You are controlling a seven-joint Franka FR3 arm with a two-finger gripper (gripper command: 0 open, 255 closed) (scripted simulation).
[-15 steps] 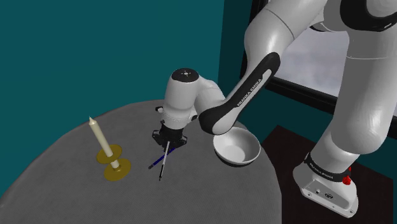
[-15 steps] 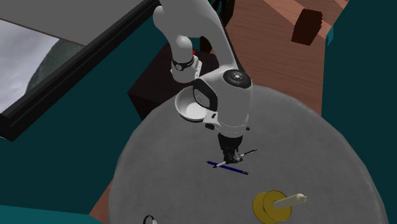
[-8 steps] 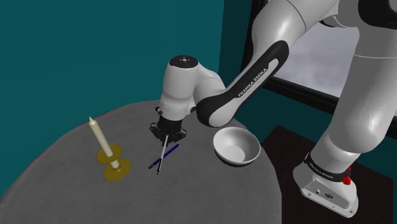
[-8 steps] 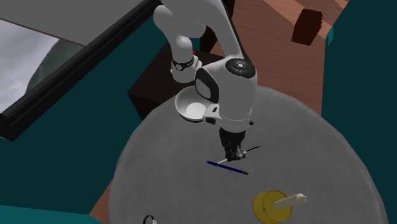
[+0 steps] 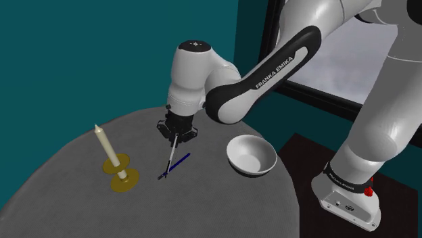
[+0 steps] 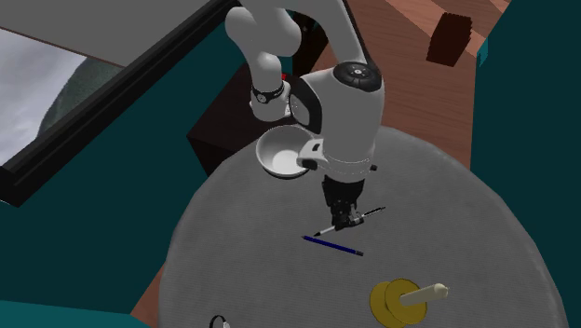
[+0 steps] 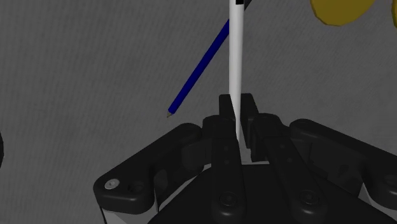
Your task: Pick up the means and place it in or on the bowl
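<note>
Black gripper (image 7: 236, 108) is pinching the white pen (image 7: 235, 51).
Its fingers (image 7: 226, 111) are hiding the pen's held end; the white bowl (image 5: 238, 161) is sitting bare near the table (image 5: 67, 203) edge.

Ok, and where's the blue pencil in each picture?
Shoulder view: the blue pencil lies near the middle, by the white pen that the gripper holds.
Second exterior view: lower middle, just below the gripper.
Wrist view: slanting beyond the fingertips, beside the pen.
Shared landmark: the yellow candle holder, close to the pencil in all three.
</note>
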